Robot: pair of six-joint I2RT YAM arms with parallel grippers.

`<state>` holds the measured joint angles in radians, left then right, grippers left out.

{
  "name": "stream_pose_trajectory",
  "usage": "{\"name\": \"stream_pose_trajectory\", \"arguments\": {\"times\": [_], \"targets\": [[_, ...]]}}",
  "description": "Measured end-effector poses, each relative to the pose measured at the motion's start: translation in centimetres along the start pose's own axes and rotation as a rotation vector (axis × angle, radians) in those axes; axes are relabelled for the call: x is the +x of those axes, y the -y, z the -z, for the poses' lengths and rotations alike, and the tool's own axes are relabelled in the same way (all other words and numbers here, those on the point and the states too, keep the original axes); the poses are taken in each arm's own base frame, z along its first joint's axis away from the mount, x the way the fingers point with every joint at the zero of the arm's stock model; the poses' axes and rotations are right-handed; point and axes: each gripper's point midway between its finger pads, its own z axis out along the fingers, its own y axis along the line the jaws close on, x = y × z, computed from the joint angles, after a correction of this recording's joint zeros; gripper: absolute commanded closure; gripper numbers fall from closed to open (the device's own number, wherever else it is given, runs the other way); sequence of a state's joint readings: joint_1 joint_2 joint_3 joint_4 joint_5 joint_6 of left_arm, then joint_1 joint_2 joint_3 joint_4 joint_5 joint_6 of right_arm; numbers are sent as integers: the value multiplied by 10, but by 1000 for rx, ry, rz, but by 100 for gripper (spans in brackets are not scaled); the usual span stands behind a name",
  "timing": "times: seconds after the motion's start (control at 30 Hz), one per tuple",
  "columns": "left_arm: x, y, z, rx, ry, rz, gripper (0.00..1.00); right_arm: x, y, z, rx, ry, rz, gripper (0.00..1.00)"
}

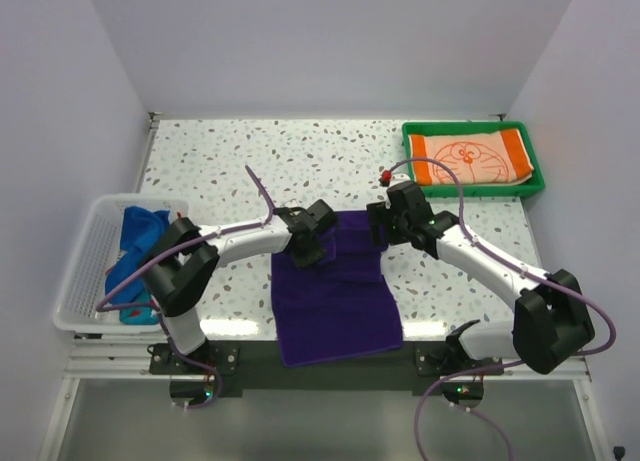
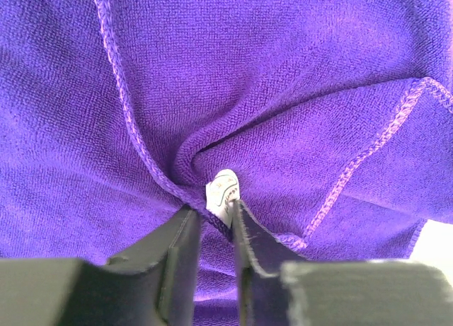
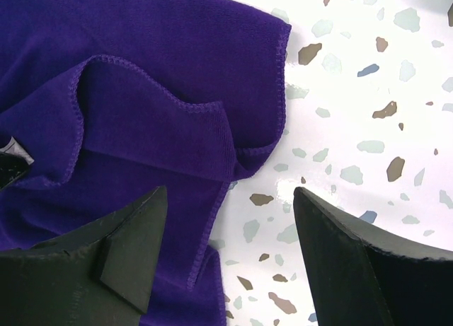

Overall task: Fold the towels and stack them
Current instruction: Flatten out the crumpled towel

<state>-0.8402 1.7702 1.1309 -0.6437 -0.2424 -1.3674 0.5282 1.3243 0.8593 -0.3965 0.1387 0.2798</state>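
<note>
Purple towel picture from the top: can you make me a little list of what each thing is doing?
purple towel: on the speckled table, far edge bunched up
left jaws: part open around a fold of the purple towel, by its white tag
right jaws: open, over the towel's right edge
orange cat-face towel: folded in the green tray
blue towel: in the white mesh basket
</note>
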Motion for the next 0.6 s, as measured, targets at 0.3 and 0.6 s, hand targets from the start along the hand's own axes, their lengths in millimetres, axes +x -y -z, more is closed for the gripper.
{"name": "stream_pose_trajectory", "arguments": {"times": [0.3, 0.6], "targets": [[0, 0, 1, 3, -1, -1, 55, 0, 0, 0, 0, 0, 0, 25], [-2, 5, 5, 10, -2, 1, 55, 0, 0, 0, 0, 0, 0, 25]]}}
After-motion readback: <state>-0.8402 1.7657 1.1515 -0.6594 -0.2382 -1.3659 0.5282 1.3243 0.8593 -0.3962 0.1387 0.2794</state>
